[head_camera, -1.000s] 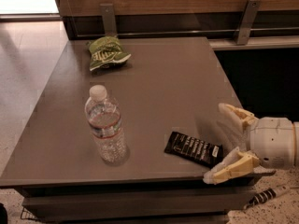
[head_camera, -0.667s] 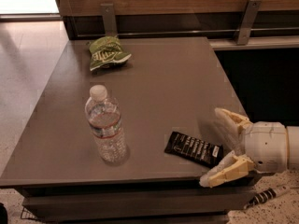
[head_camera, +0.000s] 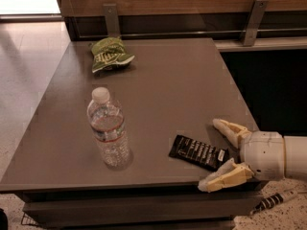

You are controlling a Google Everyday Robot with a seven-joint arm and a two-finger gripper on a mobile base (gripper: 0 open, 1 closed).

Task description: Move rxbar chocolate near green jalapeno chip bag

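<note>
The rxbar chocolate (head_camera: 197, 152) is a flat black wrapper with white lettering, lying on the brown table (head_camera: 168, 90) near its front right corner. The green jalapeno chip bag (head_camera: 110, 54) lies at the table's far left. My gripper (head_camera: 219, 153) comes in from the right at the front right corner, open, its two cream fingers (head_camera: 230, 129) spread on either side of the bar's right end, just right of it and not closed on it.
A clear plastic water bottle (head_camera: 108, 128) with a white cap stands upright front left of centre. A wooden wall with metal brackets (head_camera: 111, 18) runs behind the table. The floor lies to the left and a dark gap to the right.
My gripper has moved left toward the bar's right end, staying open. The bar, bottle and chip bag have not moved.
</note>
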